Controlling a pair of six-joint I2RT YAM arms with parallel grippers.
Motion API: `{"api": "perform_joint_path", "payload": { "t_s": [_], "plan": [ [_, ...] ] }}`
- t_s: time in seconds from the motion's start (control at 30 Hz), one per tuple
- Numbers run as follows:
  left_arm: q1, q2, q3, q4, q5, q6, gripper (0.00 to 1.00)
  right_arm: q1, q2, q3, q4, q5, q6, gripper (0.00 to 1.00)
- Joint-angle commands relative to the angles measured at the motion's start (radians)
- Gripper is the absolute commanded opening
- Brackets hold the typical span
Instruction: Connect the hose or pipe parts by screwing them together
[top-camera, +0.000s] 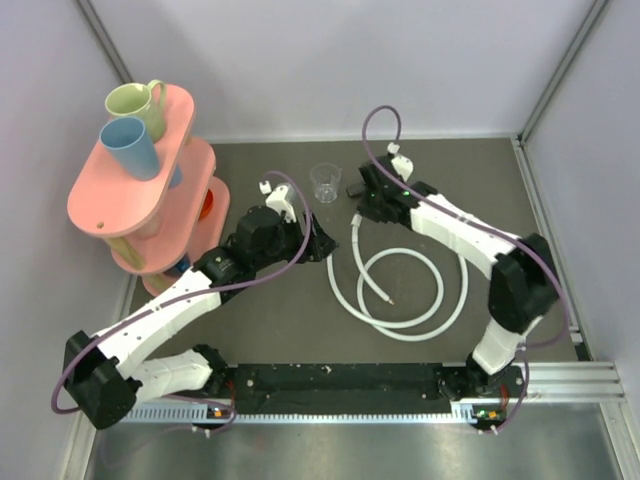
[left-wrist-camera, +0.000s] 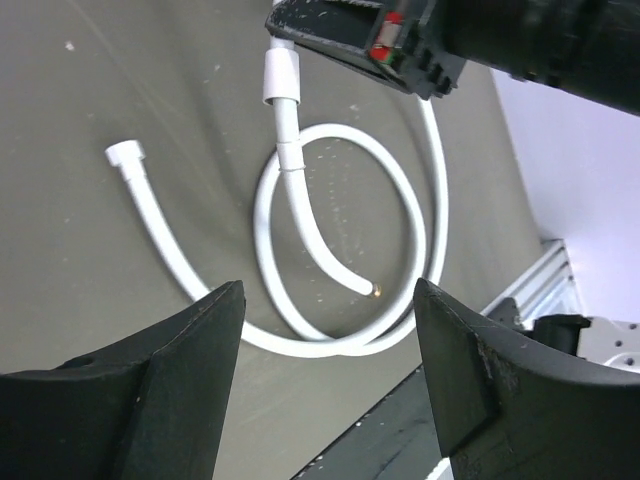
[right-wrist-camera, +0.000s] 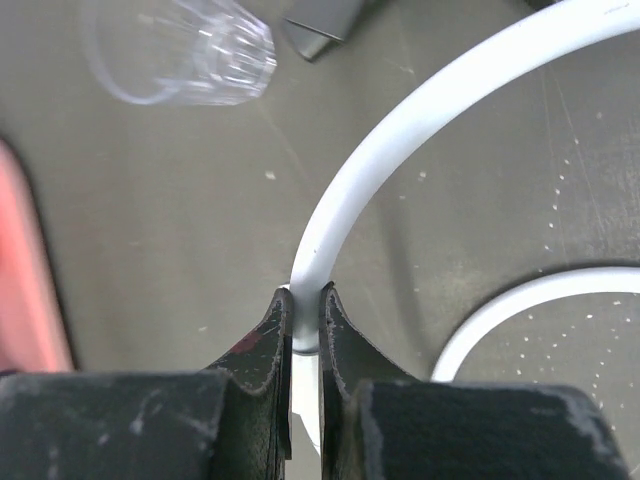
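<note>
Clamping the white hose (top-camera: 404, 330) just behind one end connector, the right gripper (top-camera: 356, 212) sits at 12 o'clock of the loops in the top view. The left gripper (top-camera: 320, 245) hovers near it, at 9 o'clock of the loops.

From the left wrist, the left jaws stand wide and empty. The held connector (left-wrist-camera: 281, 75) lies ahead at 12 o'clock, its axis running 12 to 6. A free connector (left-wrist-camera: 125, 155) lies at 10 o'clock, probably nearer this arm.

From the right wrist, the fingers pinch the hose tight, and it arcs away toward 1 o'clock.
</note>
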Motion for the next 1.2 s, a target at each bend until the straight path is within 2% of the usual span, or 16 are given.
{"api": "perform_joint_path", "payload": {
  "t_s": [0.0, 0.33, 0.53, 0.7, 1.0, 1.17],
  "plan": [
    [0.009, 0.006, 0.044, 0.137, 0.101, -0.035, 0.74, -0.008, -0.204, -0.078, 0.182, -0.050, -0.076, 0.00],
    [0.029, 0.045, 0.071, 0.303, 0.251, -0.054, 0.76, 0.040, -0.515, -0.287, 0.440, -0.095, -0.113, 0.00],
    [0.030, 0.102, 0.091, 0.369, 0.326, -0.067, 0.76, 0.076, -0.589, -0.363, 0.546, -0.096, -0.123, 0.00],
    [0.032, 0.136, 0.070, 0.467, 0.353, -0.064, 0.76, 0.086, -0.614, -0.371, 0.549, -0.101, -0.117, 0.00],
    [0.030, 0.171, 0.097, 0.435, 0.310, 0.002, 0.77, 0.090, -0.650, -0.383, 0.555, -0.100, -0.108, 0.00],
    [0.029, 0.150, 0.013, 0.498, 0.334, -0.003, 0.78, 0.090, -0.667, -0.361, 0.503, -0.043, -0.071, 0.00]
  ]
}}
